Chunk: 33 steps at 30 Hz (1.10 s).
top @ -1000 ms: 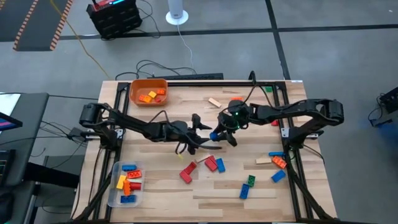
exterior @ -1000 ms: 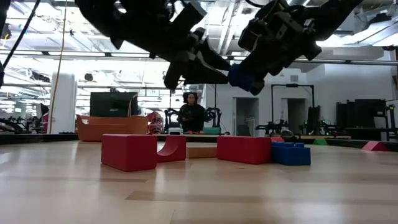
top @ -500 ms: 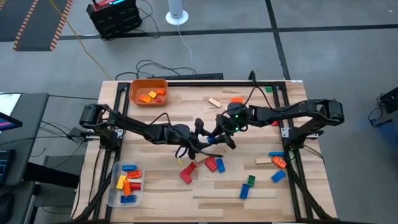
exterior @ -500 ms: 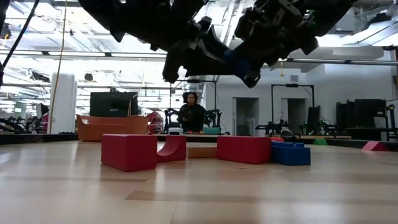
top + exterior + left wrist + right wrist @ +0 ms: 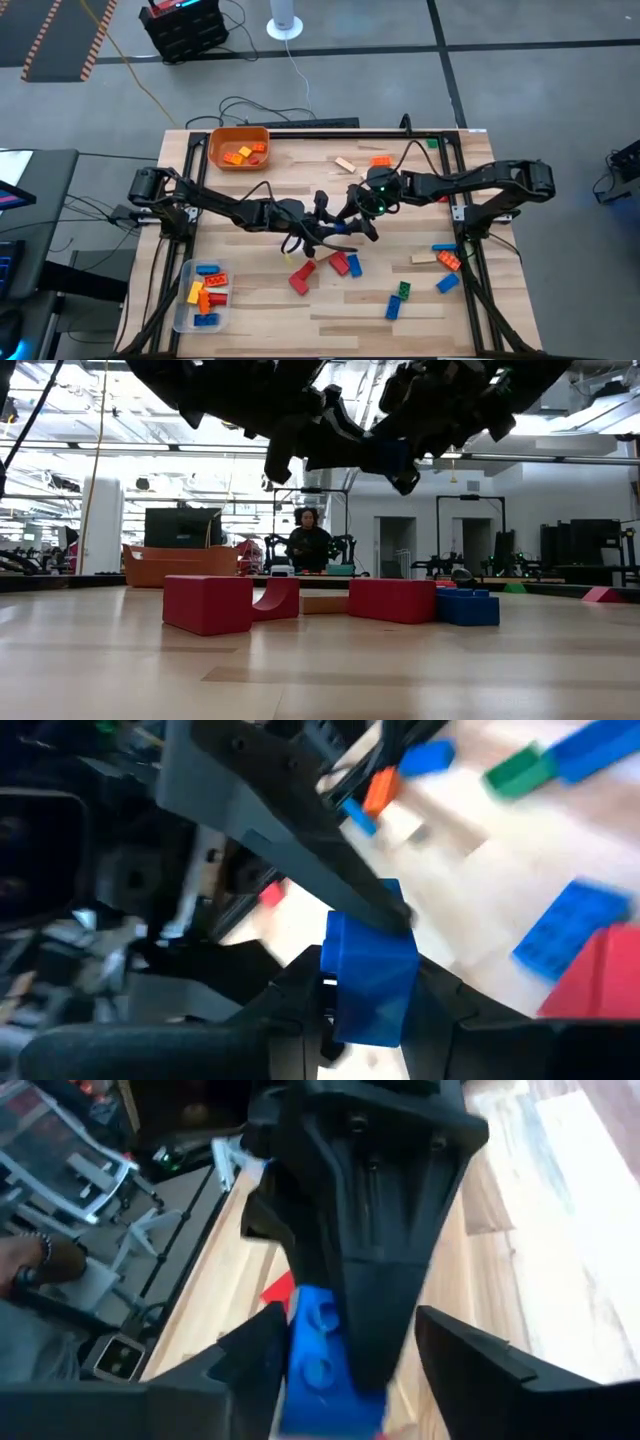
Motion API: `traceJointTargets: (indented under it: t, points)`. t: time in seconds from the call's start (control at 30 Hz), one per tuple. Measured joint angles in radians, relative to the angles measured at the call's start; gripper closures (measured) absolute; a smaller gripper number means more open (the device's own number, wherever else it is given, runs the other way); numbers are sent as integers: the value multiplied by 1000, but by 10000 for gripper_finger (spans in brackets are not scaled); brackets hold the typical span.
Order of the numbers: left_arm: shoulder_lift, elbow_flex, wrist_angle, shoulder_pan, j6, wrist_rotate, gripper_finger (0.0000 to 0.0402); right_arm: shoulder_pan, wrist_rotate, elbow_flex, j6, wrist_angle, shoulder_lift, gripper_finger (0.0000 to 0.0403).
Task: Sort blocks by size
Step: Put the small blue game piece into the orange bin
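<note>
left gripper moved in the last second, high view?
Yes. The left gripper has shifted slightly down the picture, still beside the right gripper at the blue block, above the red blocks, which lie unmoved.

From overhead you can barely see the blue block (image 5: 341,226); the two grippers meeting at the worktop's (image 5: 400,310) centre cover nearly all of it. In the left wrist view the blocks toward 2 o'clock are smeared. The tub's (image 5: 184,318) contents are clear enough to tell apart.
</note>
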Motion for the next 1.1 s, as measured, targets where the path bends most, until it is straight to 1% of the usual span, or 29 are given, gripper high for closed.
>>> traceJointTargets:
  t: [0.1,0.2,0.3,0.4,0.47,0.53,0.6,0.67,0.73,0.8,0.9,1.0,1.1]
  points:
    - [0,0,-1,-3,-47,39,318,-22,-8,0,-13,-93,-50,143]
    - [-25,0,-96,-15,-95,65,318,-46,37,0,-47,-213,-116,142]
    - [-86,34,-300,-36,-213,60,318,-52,146,0,-81,-346,-180,143]
    - [-158,70,-530,-87,-356,47,316,-37,272,-42,-82,-375,-223,143]
    - [-199,83,-677,-135,-454,54,316,-25,340,-88,-66,-322,-231,143]
    - [-240,94,-790,-180,-579,91,315,-8,375,-142,-36,-228,-229,143]
    - [-282,104,-874,-213,-732,150,314,15,377,-198,-10,-102,-210,143]
    - [-317,106,-925,-240,-909,205,314,41,377,-243,-4,-7,-178,143]
    - [-342,106,-980,-263,-1092,267,313,65,378,-262,4,74,-146,143]
    - [-361,107,-1050,-289,-1271,306,313,82,377,-259,6,87,-119,143]
    - [-368,107,-1277,-349,-1498,308,312,98,377,-254,15,79,-95,143]
    - [-364,93,-1490,-427,-1665,310,311,113,377,-254,21,76,-93,143]
    - [-366,57,-1584,-497,-1803,340,308,121,377,-254,21,60,-97,143]
